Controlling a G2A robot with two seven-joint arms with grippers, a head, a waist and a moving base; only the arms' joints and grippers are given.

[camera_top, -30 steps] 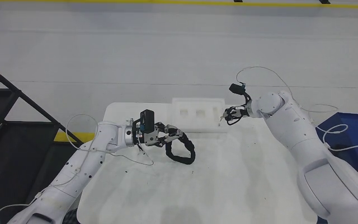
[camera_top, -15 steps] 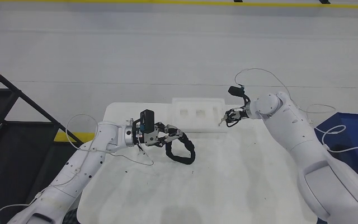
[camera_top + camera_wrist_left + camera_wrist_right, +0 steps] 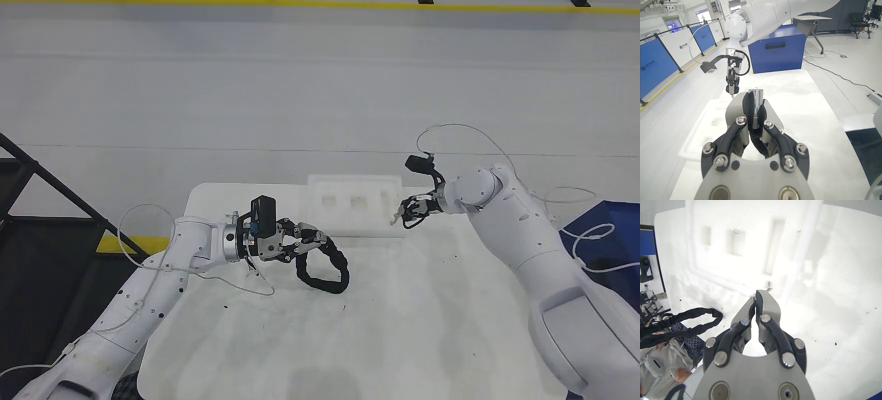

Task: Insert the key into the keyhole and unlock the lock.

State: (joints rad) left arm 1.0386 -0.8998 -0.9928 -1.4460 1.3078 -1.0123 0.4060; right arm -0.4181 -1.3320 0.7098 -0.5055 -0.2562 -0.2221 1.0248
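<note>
My left gripper [image 3: 297,240] is shut on the lock's chrome cylinder [image 3: 757,106], holding it above the left part of the table. The cylinder's end faces the other arm. The lock's black cable loop [image 3: 326,270] hangs below it and also shows in the right wrist view as a black loop [image 3: 689,319]. My right gripper [image 3: 404,211] hovers over the right end of the foam tray, shut on a small key. The key's metal tip [image 3: 769,289] pokes out past the fingertips [image 3: 764,298]. A wide gap separates the right gripper [image 3: 732,89] from the cylinder.
A white foam tray [image 3: 350,192] with several rectangular recesses lies at the table's far edge, under and between the two grippers. The white table [image 3: 450,330] stretches bare toward the near side. A blue cabinet [image 3: 778,53] stands beyond the table.
My right gripper has drifted slightly left, toward the lock, with the key still in it. The left arm and the lock have stayed put.
</note>
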